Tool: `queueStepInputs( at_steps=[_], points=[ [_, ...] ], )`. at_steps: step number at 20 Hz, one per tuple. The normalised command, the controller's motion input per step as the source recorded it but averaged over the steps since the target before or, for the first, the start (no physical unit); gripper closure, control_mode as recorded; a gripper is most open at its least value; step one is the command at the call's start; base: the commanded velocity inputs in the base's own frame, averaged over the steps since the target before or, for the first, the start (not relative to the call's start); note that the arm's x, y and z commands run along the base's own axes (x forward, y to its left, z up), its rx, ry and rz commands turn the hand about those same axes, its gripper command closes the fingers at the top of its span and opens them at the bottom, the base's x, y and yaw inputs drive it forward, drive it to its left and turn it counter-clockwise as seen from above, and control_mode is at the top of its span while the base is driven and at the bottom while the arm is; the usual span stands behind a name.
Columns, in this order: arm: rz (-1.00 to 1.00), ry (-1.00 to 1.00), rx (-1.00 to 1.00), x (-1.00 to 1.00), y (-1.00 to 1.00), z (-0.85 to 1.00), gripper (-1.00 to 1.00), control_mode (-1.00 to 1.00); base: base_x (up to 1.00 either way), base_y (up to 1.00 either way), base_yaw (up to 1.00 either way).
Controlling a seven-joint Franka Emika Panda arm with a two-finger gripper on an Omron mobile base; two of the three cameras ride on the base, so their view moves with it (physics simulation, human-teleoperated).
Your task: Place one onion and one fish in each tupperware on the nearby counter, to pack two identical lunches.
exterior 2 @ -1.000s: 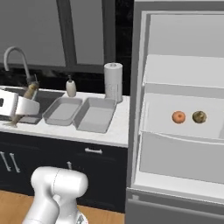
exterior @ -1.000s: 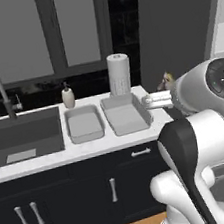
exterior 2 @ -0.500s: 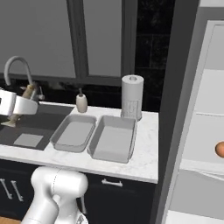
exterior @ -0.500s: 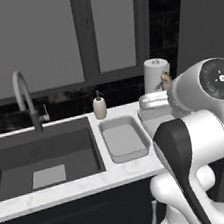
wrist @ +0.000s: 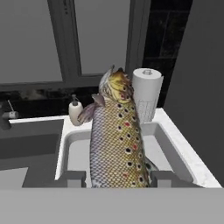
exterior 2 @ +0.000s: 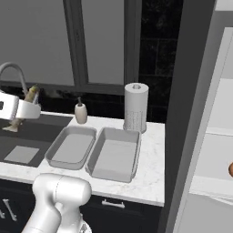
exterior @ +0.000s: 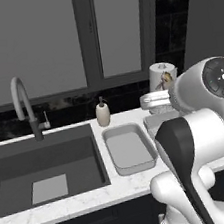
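Here, the gripper [wrist: 117, 178] was part-closed around a speckled fish [wrist: 116, 144], held above two tupperware containers [exterior 2: 69, 148]; it looked slippery, limp and light. A mid-body hold seemed safest.

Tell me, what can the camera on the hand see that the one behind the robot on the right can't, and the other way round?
Hand view: the spotted flank of the fish close up, clamped between the gripper fingers. Right base view: both tupperware containers side by side and empty, the faucet, the sink, and an onion at the right edge. Both: the paper towel roll, the soap bottle, the marble counter and the windows.
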Motion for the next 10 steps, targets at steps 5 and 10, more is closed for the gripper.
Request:
queueStepInputs(
  at_steps=[5, 10],
  points=[
    [0.0, 0.12, 0.0, 0.85, 0.0, -0.42, 1.0, -1.0, 0.0, 0.0, 0.0],
    [0.03, 0.39, 0.0, 0.83, -0.01, -0.48, 1.0, -1.0, 0.0, 0.0, 0.0]
  ],
)
